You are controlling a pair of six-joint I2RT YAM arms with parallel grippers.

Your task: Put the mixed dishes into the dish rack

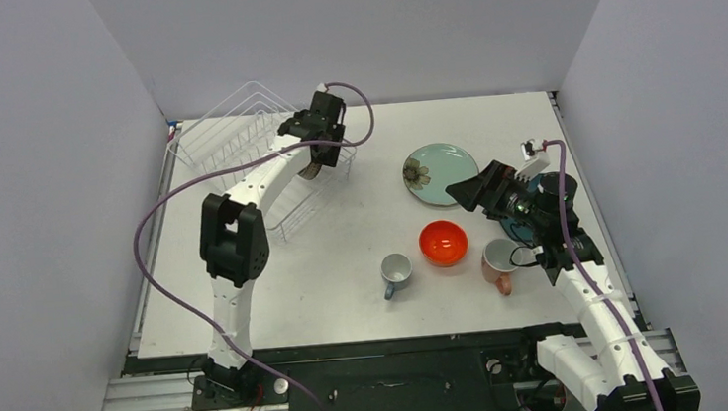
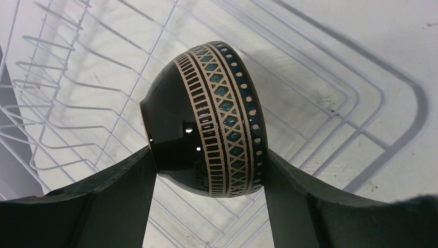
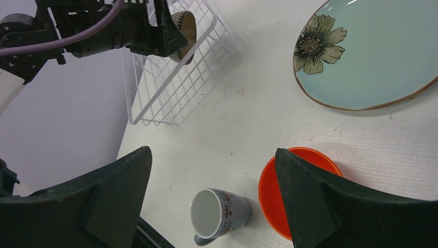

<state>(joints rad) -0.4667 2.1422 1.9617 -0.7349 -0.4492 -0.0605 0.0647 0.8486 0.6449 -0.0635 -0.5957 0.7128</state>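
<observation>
The white desk (image 1: 348,296) carries a wire rack (image 1: 225,138) at its far left corner and a flowered plate (image 1: 440,173) right of centre. Nearer the front edge, an orange bowl (image 1: 443,243) sits between a grey mug (image 1: 396,273) and a pink mug (image 1: 497,259).

We are seeing the brown bowl (image 2: 206,119) gleaming, glazed and glossy with highlights, over the dish rack (image 1: 234,127) of thin, smooth white wire; beside the dish rack, the table (image 1: 345,257) is looking matt white.

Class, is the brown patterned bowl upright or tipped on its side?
Tipped: the left gripper holds the bowl over the dish rack, rim facing sideways.
</observation>
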